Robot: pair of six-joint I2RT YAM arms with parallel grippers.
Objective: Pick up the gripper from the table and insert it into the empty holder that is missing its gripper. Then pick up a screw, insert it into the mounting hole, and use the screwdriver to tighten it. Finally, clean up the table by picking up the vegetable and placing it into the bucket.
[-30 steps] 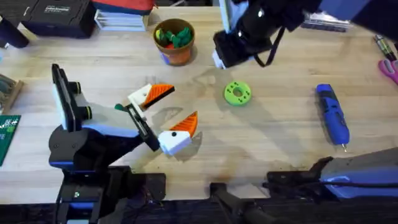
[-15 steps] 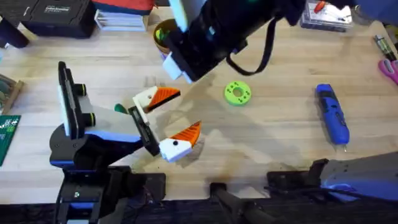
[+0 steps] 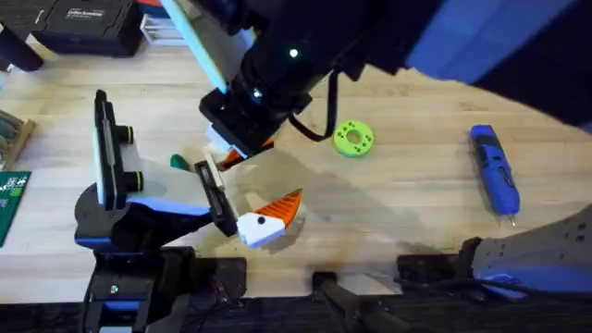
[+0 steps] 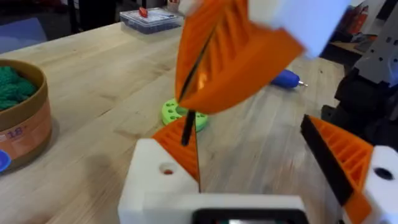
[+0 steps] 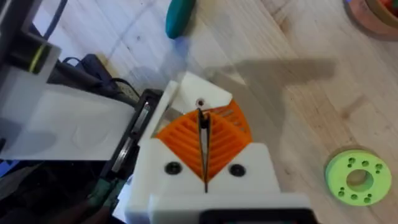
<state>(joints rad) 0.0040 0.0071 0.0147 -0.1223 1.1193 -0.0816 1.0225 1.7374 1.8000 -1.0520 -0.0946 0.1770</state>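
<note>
Now | right gripper [image 5: 205,155] pressed together, hiding one mount | left gripper [image 3: 250,190] spread apart | bucket [image 4: 22,118] cut off

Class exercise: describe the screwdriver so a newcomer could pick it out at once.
Look at the wooden table, toward its right side. Lying flat there, right of the lime-green ring, is the screwdriver: blue, pen-shaped, with a thin metal tip, the only long blue tool there.

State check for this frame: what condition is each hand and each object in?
Left hand: open, empty.
Right hand: shut on what looks like a thin black screw.
Screwdriver: lying flat, not held.
Vegetable: lying loose, outside the bucket.
Bucket: upright, green toy pieces inside.
Green ring: lying flat, untouched.
</note>
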